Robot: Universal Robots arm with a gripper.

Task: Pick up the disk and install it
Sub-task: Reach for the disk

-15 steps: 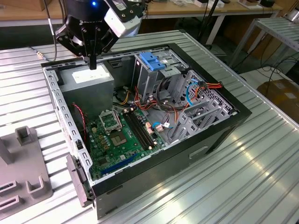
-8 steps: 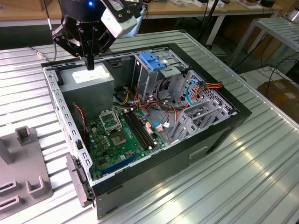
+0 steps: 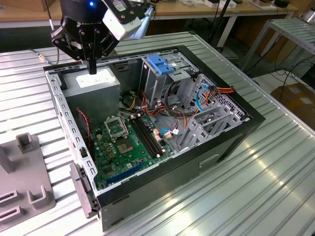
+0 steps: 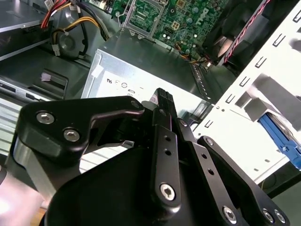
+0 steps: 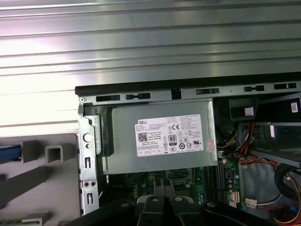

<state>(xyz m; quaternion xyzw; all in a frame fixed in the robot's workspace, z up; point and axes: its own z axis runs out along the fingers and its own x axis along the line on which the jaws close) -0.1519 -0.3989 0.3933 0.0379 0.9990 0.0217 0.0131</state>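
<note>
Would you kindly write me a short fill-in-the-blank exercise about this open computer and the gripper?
1. The power supply below the gripper bears a ____ label.
2. The motherboard is ____.
3. The latch piece on the drive cage is ____.
Missing words: white, green, blue.

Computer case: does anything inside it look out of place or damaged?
Nothing looks damaged or spilled. The computer case lies open, its cables loose but whole, and the gripper hangs over the power supply.

Tool [image 4: 162, 97] pinched closed, grey power supply [image 4: 149, 66] beneath
</note>
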